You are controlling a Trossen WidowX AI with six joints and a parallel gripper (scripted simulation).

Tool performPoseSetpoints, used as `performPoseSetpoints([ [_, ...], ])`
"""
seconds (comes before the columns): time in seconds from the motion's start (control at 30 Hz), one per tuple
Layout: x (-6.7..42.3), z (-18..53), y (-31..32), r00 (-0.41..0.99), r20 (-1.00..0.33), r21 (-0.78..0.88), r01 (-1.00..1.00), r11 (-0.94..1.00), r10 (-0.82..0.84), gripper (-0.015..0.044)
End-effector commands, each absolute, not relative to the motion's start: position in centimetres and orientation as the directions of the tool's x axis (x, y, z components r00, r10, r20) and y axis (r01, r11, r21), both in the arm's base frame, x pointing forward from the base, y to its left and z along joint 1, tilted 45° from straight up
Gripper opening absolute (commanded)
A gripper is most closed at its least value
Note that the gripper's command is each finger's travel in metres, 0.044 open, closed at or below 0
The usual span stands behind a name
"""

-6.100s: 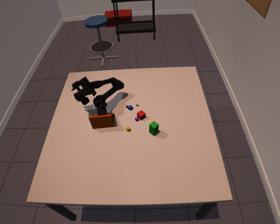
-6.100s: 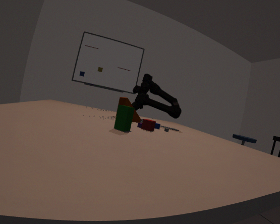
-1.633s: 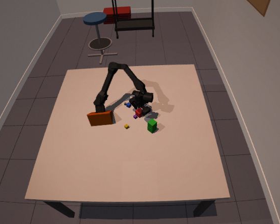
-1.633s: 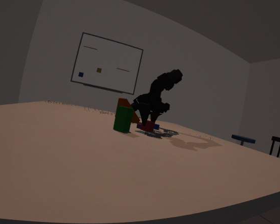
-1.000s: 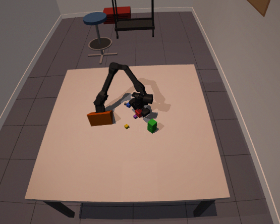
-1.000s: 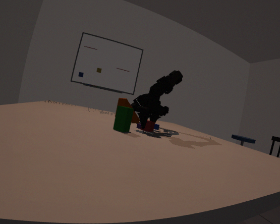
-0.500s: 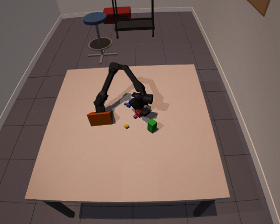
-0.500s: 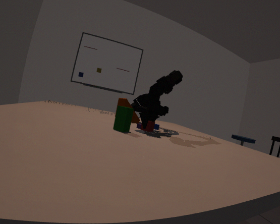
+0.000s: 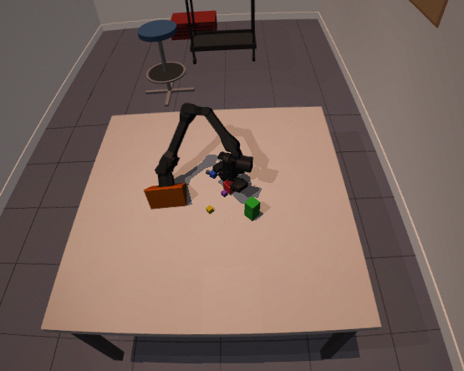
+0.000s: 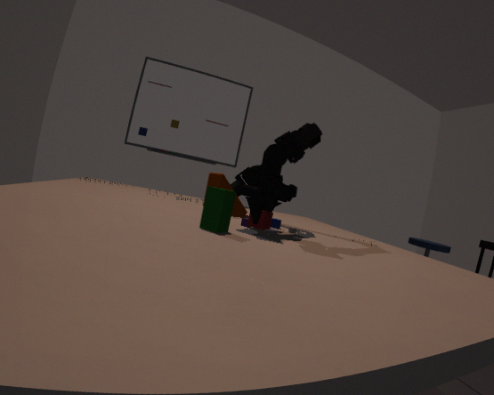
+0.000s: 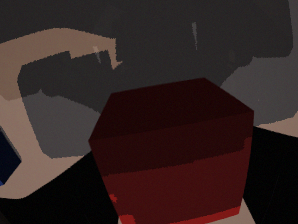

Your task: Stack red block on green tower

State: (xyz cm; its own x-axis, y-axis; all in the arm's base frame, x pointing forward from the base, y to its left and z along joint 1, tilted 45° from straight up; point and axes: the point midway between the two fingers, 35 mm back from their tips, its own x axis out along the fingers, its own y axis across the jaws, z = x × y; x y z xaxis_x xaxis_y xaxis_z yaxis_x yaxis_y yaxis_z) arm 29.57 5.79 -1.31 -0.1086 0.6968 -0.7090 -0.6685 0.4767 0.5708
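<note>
The red block is held between the two black fingers of my gripper, one finger against each side in the wrist view. The block is at or very near table height; whether it touches the table cannot be told. The green tower stands upright, two blocks high, nearer the front and to the right of my gripper in the top view. It is apart from the red block and the fingers, with nothing on top.
A purple cube lies close beside the red block. A blue block and a small grey piece lie behind left. A yellow cube lies front left. An orange block stands before the arm's base.
</note>
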Motion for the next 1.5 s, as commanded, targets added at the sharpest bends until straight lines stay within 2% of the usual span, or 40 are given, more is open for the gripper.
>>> performPoseSetpoints([
  [0.0,30.2,0.1,4.4,-0.096,-0.715,0.556,-0.680,0.479,0.693,0.0000],
  [0.7,31.1,6.4,-1.7,-0.097,-0.716,0.555,-0.679,0.480,0.691,0.0000],
  [1.03,31.2,6.3,-1.9,-0.097,-0.716,0.555,-0.679,0.480,0.691,0.0000],
  [1.47,34.8,4.5,-4.6,-0.095,-0.719,0.552,-0.680,0.482,0.689,0.0000],
])
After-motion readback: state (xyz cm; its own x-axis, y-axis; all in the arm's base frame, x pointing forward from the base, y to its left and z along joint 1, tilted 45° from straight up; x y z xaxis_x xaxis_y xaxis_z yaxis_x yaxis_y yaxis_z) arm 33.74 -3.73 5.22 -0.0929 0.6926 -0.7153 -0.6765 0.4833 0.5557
